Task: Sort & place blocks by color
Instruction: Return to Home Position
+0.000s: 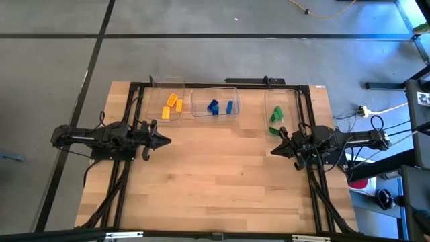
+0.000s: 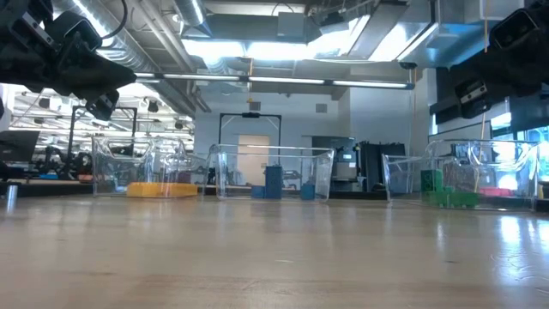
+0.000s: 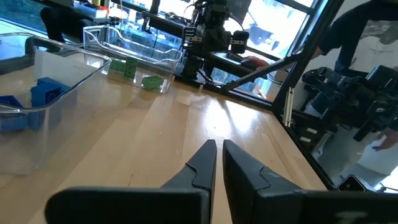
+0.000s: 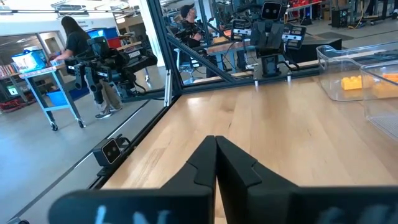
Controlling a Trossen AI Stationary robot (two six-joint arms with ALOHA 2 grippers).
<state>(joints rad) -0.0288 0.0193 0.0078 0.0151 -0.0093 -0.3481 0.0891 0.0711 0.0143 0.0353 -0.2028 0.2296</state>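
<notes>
Three clear bins stand along the table's far edge. The left bin [image 1: 167, 106] holds the yellow blocks [image 1: 172, 105]. The middle bin [image 1: 215, 102] holds the blue blocks [image 1: 220, 106], which also show in the left wrist view [image 3: 45, 92]. The right bin [image 1: 281, 107] holds the green blocks [image 1: 276, 117], seen too in the left wrist view [image 3: 132, 73]. My left gripper [image 1: 166, 140] hovers at the table's left side, shut and empty. My right gripper [image 1: 273, 150] hovers at the table's right side, shut and empty.
A dark metal frame [image 1: 222, 83] runs round the table's far, left and right sides. The wooden tabletop [image 1: 222, 175] between the two grippers and toward the near edge is bare. People and carts [image 4: 78, 50] stand in the room beyond the table.
</notes>
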